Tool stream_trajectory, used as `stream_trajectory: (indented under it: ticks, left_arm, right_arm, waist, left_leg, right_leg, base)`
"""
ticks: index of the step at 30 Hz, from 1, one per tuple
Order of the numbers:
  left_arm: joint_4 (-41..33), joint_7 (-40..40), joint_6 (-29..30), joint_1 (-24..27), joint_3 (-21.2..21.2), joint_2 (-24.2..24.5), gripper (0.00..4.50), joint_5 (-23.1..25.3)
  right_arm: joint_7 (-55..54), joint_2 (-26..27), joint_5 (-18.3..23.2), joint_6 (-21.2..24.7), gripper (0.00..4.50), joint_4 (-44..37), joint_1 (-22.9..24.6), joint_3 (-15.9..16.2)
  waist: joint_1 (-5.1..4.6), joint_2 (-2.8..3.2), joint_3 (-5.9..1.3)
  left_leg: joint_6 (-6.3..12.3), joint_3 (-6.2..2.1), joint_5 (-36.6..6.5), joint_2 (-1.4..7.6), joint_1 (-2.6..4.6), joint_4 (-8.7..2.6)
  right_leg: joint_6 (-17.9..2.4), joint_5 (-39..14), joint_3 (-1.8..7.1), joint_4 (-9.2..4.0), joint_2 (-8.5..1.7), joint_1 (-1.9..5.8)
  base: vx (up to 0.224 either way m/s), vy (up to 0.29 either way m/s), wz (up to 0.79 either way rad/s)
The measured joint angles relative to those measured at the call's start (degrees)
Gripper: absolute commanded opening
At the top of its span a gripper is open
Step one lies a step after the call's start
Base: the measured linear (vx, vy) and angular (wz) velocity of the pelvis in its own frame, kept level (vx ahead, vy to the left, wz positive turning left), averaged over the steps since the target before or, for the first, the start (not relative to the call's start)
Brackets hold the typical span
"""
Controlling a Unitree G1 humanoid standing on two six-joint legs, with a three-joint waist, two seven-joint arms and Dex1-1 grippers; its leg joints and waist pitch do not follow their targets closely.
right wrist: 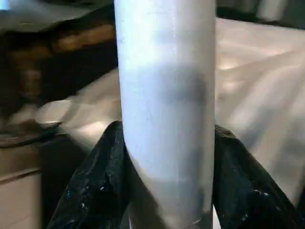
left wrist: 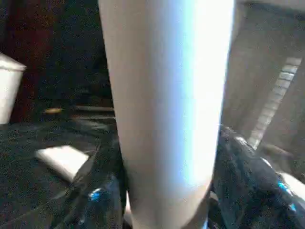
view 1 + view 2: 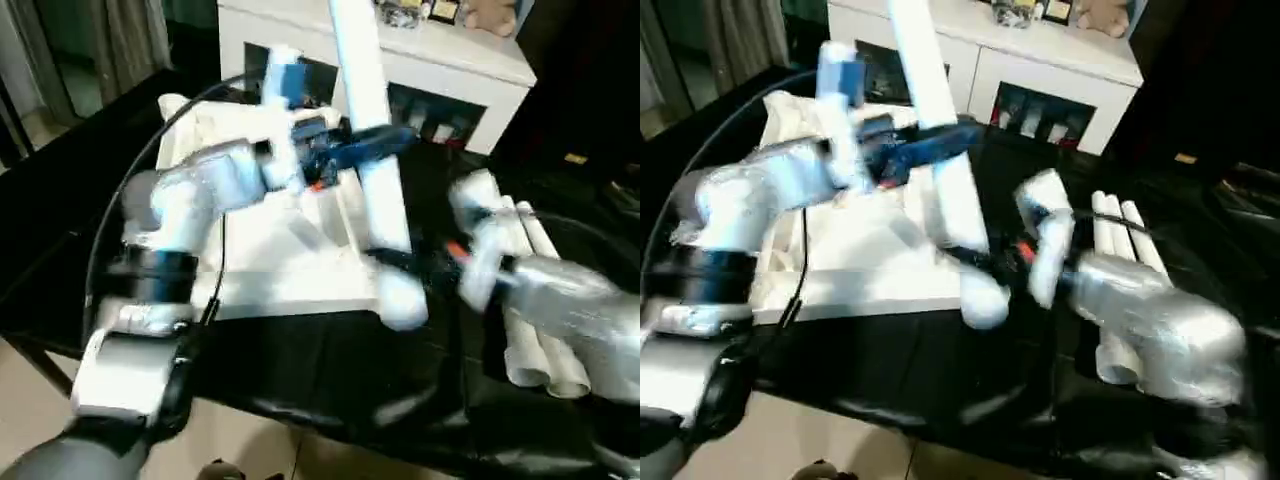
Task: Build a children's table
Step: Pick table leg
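Both grippers are holding one white tapered tube leg [image 3: 372,150], which is standing nearly upright over the tabletop [image 3: 280,255], its long axis leaning slightly away from the robot. The left gripper [image 3: 365,140] is clamping the leg mid-shaft; the right gripper [image 3: 400,262] is gripping it nearer the lower end, just above the tabletop's near right corner (probably where a socket is waiting). The leg is smooth, matte plastic. Spare legs [image 3: 530,300] are lying right of the tabletop.

Upright leg [image 3: 372,150] over tabletop [image 3: 290,260] (near corner)
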Motion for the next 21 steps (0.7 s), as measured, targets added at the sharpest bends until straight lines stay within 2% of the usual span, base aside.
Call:
stream_trajectory:
  ticks: [2,9,11,16,17,21]
  left_arm:
    - [0.26,4.22,-1.12,0.33,0.34,-1.96,2.88,0.96]
    - [-0.06,20.38,-4.82,3.19,4.05,-11.47,2.9,3.61]
    - [-0.32,25.75,-5.59,3.19,5.42,-13.39,2.55,4.1]
    - [-0.67,34.22,-7.72,3.2,7.11,-15.39,2.28,5.62]
    - [-0.67,35.0,-7.85,3.21,7.32,-15.41,2.11,5.76]
    - [-0.67,37.27,-9.19,3.53,7.93,-15.57,1.97,6.5]
  right_arm:
    - [-2.81,0.72,-2.87,-1.54,1.89,0.53,-0.36,1.26]
    - [-12.42,5.13,-13.32,-5.67,1.85,5.37,-3.77,7.78]
    - [-14.37,6.18,-15.72,-6.7,1.85,6.72,-4.81,8.93]
    - [-16.55,7.85,-18.05,-7.9,1.85,8.64,-6.64,9.5]
    - [-16.73,7.96,-18.26,-8.13,1.85,8.79,-6.66,9.77]
    - [-16.72,8.32,-18.7,-8.51,1.84,9.62,-7.41,10.47]
  waist:
    - [0.0,0.01,0.0]
    - [-0.37,0.03,0.01]
    - [-0.45,0.03,0.01]
    - [-0.73,0.02,0.01]
    - [-0.73,0.02,0.01]
    - [-0.78,0.02,0.01]
  left_leg:
    - [0.0,0.0,0.0,0.0,-0.02,0.0]
    - [0.0,0.0,0.0,0.03,-0.09,0.01]
    - [0.01,0.0,0.0,0.03,-0.06,0.01]
    - [0.01,0.0,-0.01,0.03,-0.03,0.01]
    - [0.01,0.0,-0.01,0.03,-0.03,0.01]
    - [0.02,0.0,-0.01,0.03,-0.04,0.01]
  right_leg:
    - [0.0,0.0,0.02,-0.03,0.0,0.0]
    - [0.0,0.0,0.0,-0.07,0.02,-0.05]
    - [0.0,0.0,0.0,-0.06,0.03,-0.04]
    - [0.02,0.01,0.01,-0.05,0.03,0.0]
    - [0.02,0.01,0.01,-0.05,0.03,0.0]
    - [0.03,0.02,0.01,-0.06,0.03,-0.01]
  base:
    - [0.0,0.0,0.0]
    - [0.0,0.0,0.0]
    - [0.0,0.0,0.0]
    - [0.0,0.0,0.0]
    - [0.0,0.0,0.0]
    - [0.0,0.0,0.0]
